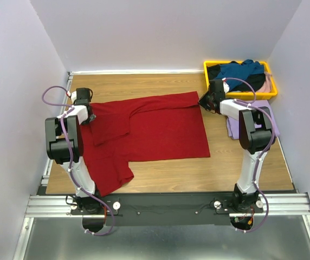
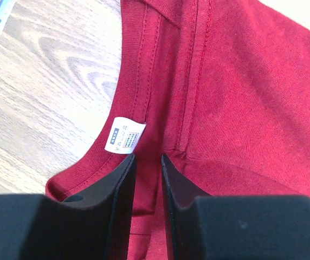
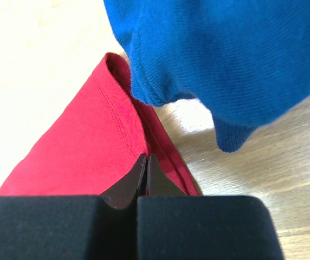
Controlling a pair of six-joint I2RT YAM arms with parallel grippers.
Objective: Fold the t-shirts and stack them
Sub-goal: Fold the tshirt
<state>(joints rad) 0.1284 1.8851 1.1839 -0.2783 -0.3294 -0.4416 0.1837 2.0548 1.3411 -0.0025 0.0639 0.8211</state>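
1. Cloth sits between the fingers of my left gripper (image 2: 148, 160). They stand narrow, pinching a ridge of the dark red soft cloth t-shirt (image 1: 155, 130) right at its collar, just below a small white sewn-in label (image 2: 125, 138).
2. Seen from above, that gripper is at the shirt's left edge, near the left side of the light wooden table (image 1: 241, 162).
3. The red shirt lies spread across the middle of the table. One part reaches toward the near edge and the body runs right as far as my other arm.
4. My right gripper (image 3: 146, 162) is clamped on the hemmed corner of this shirt at its far right end, and no gap shows between the fingers.
5. Just past that corner, my right wrist view shows the teal blue knit t-shirt (image 3: 225, 54) hanging close over the wood.
6. Under and beside my right arm, a lavender soft cloth t-shirt (image 1: 270, 116) lies flat on the table.
7. In the far right corner, a yellow plastic tray (image 1: 241, 96) holds the teal shirt heaped on a black cloth t-shirt (image 1: 215, 72). A bit of pale pink cloth (image 1: 267, 82) shows at the tray's right side.
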